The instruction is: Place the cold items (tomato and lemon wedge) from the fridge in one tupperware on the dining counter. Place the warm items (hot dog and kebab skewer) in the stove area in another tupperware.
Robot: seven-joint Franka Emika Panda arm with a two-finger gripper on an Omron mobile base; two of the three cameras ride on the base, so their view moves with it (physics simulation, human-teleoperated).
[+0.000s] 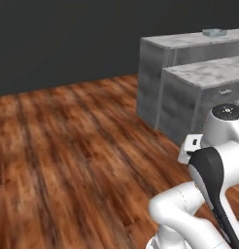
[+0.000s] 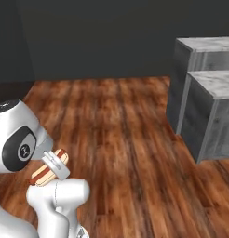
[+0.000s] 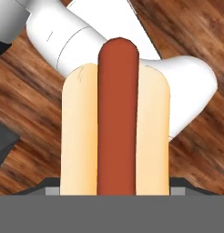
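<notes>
- You're over a reddish-brown wood plank floor point(image 1: 68, 160), with a dark charcoal wall point(image 1: 63, 39) behind it.
- Ahead to your right stand two grey blocks with marble tops; the farther dining counter point(image 1: 189, 41) carries a pale tupperware point(image 1: 214, 32).
- Your gripper point(image 2: 55, 166) is clamped on the hot dog point(image 2: 47, 168), held up off the floor, close to the arm.

Wood floor point(image 1: 68, 146): reddish-brown planks with dark grain, running across the room to the far wall.
Back wall point(image 1: 68, 39): plain, very dark grey, meeting the floor along a straight line.
Marble-topped block point(image 1: 199, 102): grey sides, pale veined top, a drawer front on its near face; stands just in front of a taller counter.
</notes>
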